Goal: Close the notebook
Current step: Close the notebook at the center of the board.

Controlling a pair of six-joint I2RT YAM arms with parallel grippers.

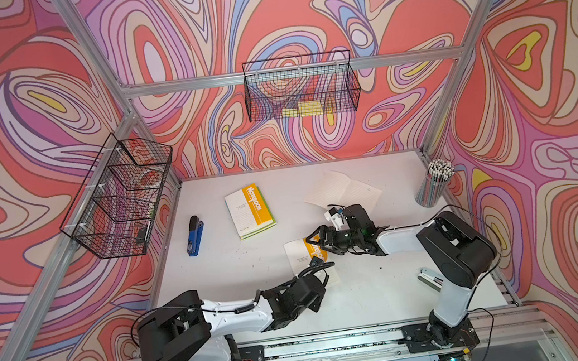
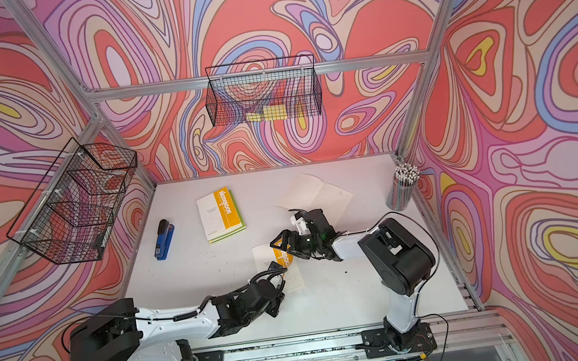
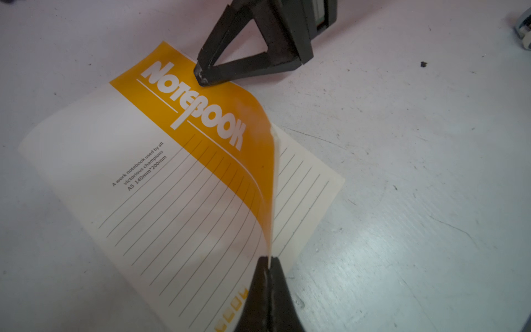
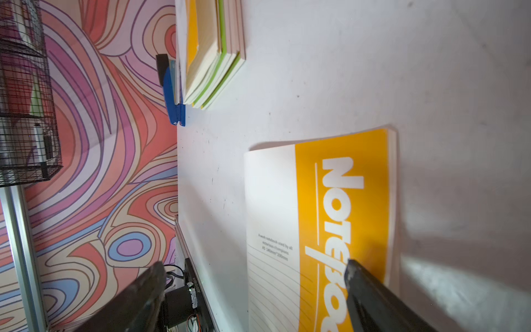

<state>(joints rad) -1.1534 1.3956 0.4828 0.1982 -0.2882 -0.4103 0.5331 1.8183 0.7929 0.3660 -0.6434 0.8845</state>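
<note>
The left gripper point(image 3: 268, 266) had its jaws clamped on a free corner of the front cover of the notebook point(image 3: 161, 161), holding that corner curled up off the lined page beneath. The right gripper point(image 4: 255, 266) had its jaws wide apart, one fingertip point(image 3: 202, 76) resting on the cover's orange band beside the title. The notebook lay on the counter point(image 1: 368, 291) between the two arms, toward the front, its cover nearly down. This looked like the last stretch of closing: the next move would call for lowering the pinched corner onto the pages, letting go, and perhaps pressing the curl flat. Farther out lay a stack of notebooks point(image 1: 250, 210), a blue stapler point(image 1: 195, 236), an open booklet point(image 1: 343, 191) and a cup of pencils point(image 1: 434, 182); wire baskets point(image 1: 117, 198) hung on swirl-patterned walls.
</note>
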